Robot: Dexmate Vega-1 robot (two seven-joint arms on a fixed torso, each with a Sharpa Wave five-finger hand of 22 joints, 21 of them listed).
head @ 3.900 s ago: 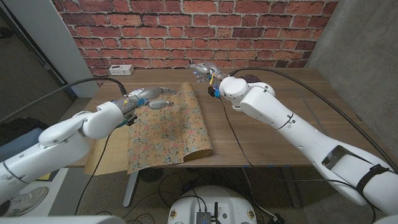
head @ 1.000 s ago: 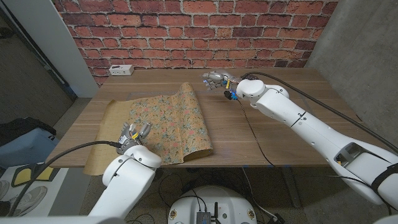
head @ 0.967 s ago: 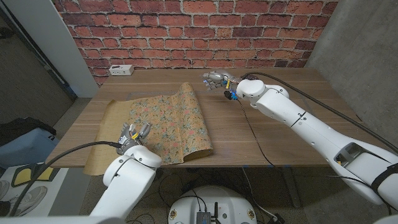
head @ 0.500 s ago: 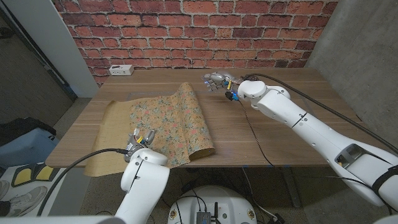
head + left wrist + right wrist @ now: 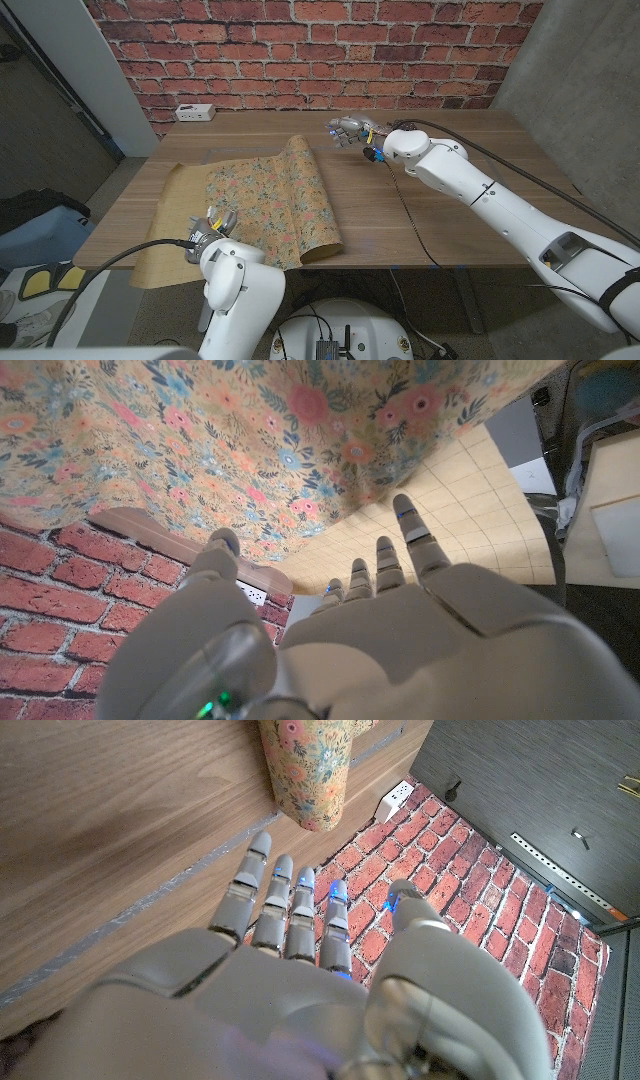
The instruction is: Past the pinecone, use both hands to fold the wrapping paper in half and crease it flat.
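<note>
The fold looks not yet made: the paper (image 5: 265, 195) lies partly doubled, both robot hands spread and empty, left (image 5: 210, 222) at its near edge, right (image 5: 347, 130) beyond, so next comes gripping the edges.

A white power strip (image 5: 194, 112) lies by the brick wall (image 5: 320, 50).

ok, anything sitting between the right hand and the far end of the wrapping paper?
Nothing visible. In the head view only bare wooden table lies between the right hand and the curled far end of the wrapping paper. The right wrist view shows the same: plain wood between its fingers and the paper roll's end.
</note>
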